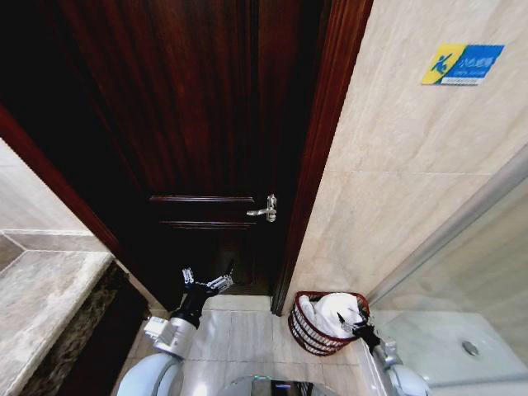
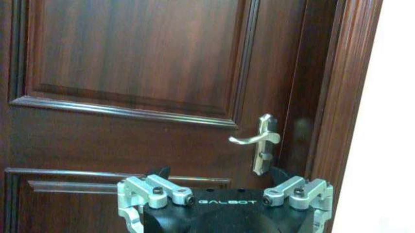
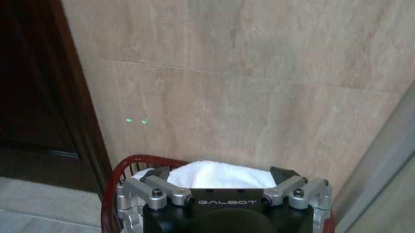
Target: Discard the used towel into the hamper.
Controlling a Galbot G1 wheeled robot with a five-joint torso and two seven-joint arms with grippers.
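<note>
Hovering over hamper, right gripper spread wide, empty; white towel heaped above rim, may spill. Left gripper open, idle near door.

the hamper at the bottom of the right wrist frame is mostly hidden behind the right gripper, base cut off. the towel shows only its top. blue wall sign, upper right: lettering too small to read.

right tool spread above white towel in hamper.
</note>
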